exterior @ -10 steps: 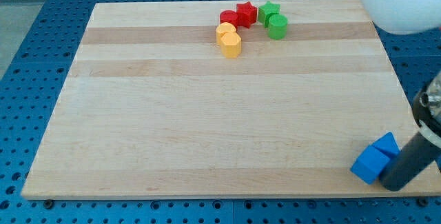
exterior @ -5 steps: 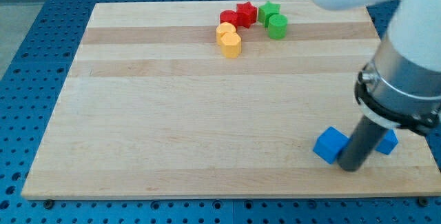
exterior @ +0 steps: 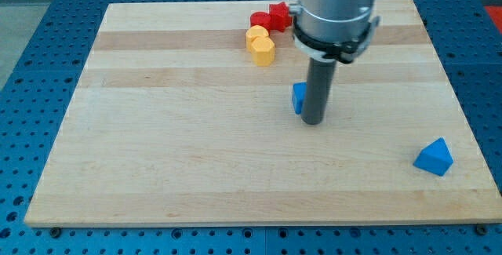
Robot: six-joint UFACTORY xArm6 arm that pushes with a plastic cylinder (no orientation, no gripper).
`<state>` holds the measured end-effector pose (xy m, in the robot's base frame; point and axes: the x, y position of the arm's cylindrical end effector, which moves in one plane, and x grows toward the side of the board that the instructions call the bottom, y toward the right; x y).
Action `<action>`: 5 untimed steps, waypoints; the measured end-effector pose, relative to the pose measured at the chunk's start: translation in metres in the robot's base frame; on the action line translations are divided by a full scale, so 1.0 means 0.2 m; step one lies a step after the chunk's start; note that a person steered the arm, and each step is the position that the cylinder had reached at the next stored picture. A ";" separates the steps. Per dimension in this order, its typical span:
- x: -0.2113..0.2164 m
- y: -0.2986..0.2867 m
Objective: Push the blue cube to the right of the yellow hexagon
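The blue cube (exterior: 299, 97) sits near the board's middle, mostly hidden behind my rod; only its left part shows. My tip (exterior: 313, 121) rests on the board touching the cube's right and lower side. Two yellow blocks lie up and to the left, touching each other: one (exterior: 256, 35) above, one (exterior: 264, 50) below; I cannot tell which is the hexagon. The cube is below and to the right of them, well apart.
A red cylinder (exterior: 261, 20) and a red star (exterior: 279, 13) sit at the top next to the yellow blocks. The arm hides the green blocks. A blue triangular block (exterior: 434, 157) lies at the lower right near the board's (exterior: 157, 129) edge.
My tip has pushed the blue cube from the lower right up and left to the board's middle. The blue triangular block stayed behind. The arm now covers the green blocks.
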<state>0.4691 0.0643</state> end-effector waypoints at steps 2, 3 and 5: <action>-0.16 -0.15; -0.25 -0.16; -0.28 -0.21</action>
<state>0.4140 0.0233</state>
